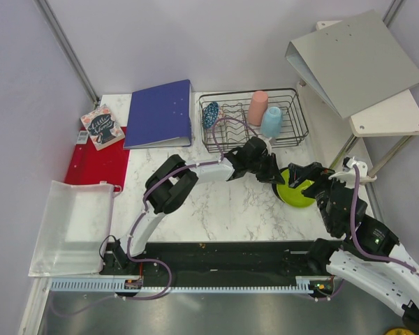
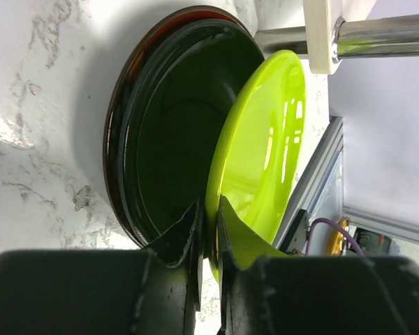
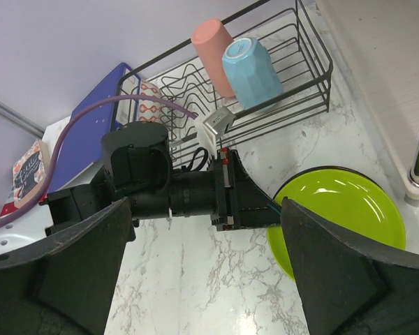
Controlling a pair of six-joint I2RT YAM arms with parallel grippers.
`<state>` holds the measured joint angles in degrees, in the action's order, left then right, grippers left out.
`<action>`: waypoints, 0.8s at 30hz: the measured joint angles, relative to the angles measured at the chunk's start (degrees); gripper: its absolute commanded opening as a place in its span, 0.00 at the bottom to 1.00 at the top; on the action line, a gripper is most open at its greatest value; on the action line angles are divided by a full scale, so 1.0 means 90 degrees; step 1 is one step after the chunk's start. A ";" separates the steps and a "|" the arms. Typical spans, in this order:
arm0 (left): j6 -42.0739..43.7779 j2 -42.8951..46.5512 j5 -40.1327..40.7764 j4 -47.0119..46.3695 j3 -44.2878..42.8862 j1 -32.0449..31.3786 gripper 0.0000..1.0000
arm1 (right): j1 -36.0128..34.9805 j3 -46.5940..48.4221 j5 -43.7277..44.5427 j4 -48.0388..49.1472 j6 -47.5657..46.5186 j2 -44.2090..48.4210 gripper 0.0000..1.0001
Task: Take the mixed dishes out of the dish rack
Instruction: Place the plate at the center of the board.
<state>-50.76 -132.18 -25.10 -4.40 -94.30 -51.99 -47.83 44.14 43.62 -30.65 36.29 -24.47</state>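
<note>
My left gripper (image 1: pixel 278 176) is shut on the rim of the lime-green bowl (image 1: pixel 297 191), one finger inside and one outside, as the left wrist view (image 2: pixel 209 218) shows. The lime-green bowl (image 2: pixel 265 153) sits tilted in the red-and-black lacquer bowl (image 2: pixel 167 132) on the table right of centre. My right gripper (image 3: pixel 206 279) is open and empty, well above these bowls. In the dish rack (image 1: pixel 298 132) stand a tall pink cup (image 1: pixel 258 106), a light blue cup (image 1: pixel 272 120) and a small blue patterned bowl (image 1: pixel 210 114).
A blue binder (image 1: pixel 159 113) lies left of the rack, then a book (image 1: pixel 103 126) on a red mat (image 1: pixel 98 166). A clear plastic bin (image 1: pixel 73 227) is at front left. A grey binder (image 1: pixel 353 59) rests on a white shelf (image 1: pixel 391 117) at right, with its metal leg (image 2: pixel 377 35) close to the bowls.
</note>
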 measured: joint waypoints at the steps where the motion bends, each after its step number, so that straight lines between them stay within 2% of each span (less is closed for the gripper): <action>1: 0.0034 0.0000 0.0012 0.0012 0.0000 0.0000 0.18 | 0.0000 -0.0012 0.0000 0.0000 0.0002 0.0002 0.95; 7: 0.0199 0.0141 0.0274 0.0063 0.0245 0.0000 0.23 | 0.0000 -0.0070 -0.0002 -0.0007 0.0019 0.0002 0.95; 11: 0.0199 0.0321 0.0505 0.0170 0.0478 0.0019 0.32 | 0.0000 -0.0075 -0.0007 -0.0007 0.0041 0.0005 0.95; 19: 0.0068 0.0721 0.0826 0.0114 0.0933 0.0019 0.43 | 0.0000 -0.0146 -0.0027 -0.0022 0.0068 0.0163 0.95; 24: 0.0073 0.0896 0.1025 0.0425 0.1144 0.0024 0.46 | 0.0000 -0.0172 -0.0039 -0.0024 0.0112 0.0185 0.95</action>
<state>-50.11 -124.11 -15.88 -0.58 -84.01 -51.77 -47.83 42.59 43.27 -30.87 37.30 -22.81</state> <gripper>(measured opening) 0.448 0.950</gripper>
